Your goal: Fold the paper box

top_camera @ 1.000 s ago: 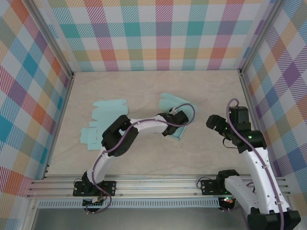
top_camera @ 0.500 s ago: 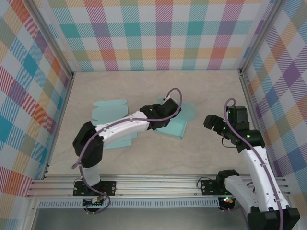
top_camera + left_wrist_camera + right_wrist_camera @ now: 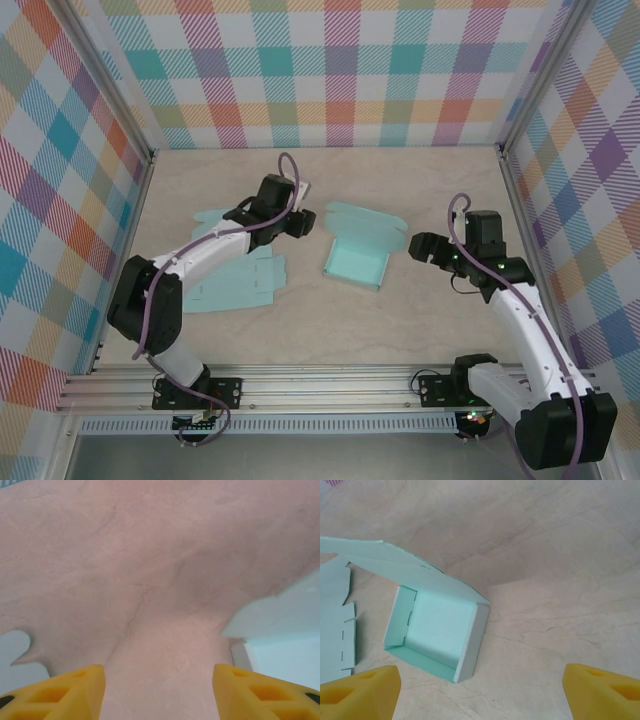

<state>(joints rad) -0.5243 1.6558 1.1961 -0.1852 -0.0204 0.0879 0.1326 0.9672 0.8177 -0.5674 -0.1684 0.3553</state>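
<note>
I'm watching the paper box (image 3: pixel 356 263) sitting mid-tabletop (image 3: pixel 430 180), side walls folded up, its lid flap (image 3: pixel 365 222) standing open on the far side. Open room is showing on its near and right sides. On its left, a flat paper blank (image 3: pixel 232 285) is lying just beside it, partly under the left arm.

The left claw (image 3: pixel 300 222) is hovering near the flap's left end, and the right claw (image 3: pixel 418 245) is facing the box from the right, apart from it.

The right wrist camera is giving me the box's inside (image 3: pixel 440 630), with the right claw (image 3: pixel 480 690) spread wide. The left wrist camera is showing the left claw (image 3: pixel 159 690) spread too, bare marbled surface between its fingers (image 3: pixel 65 692).

Checked walls (image 3: pixel 340 70) are closing in three sides, and a metal rail (image 3: pixel 330 385) is running along the near edge.
</note>
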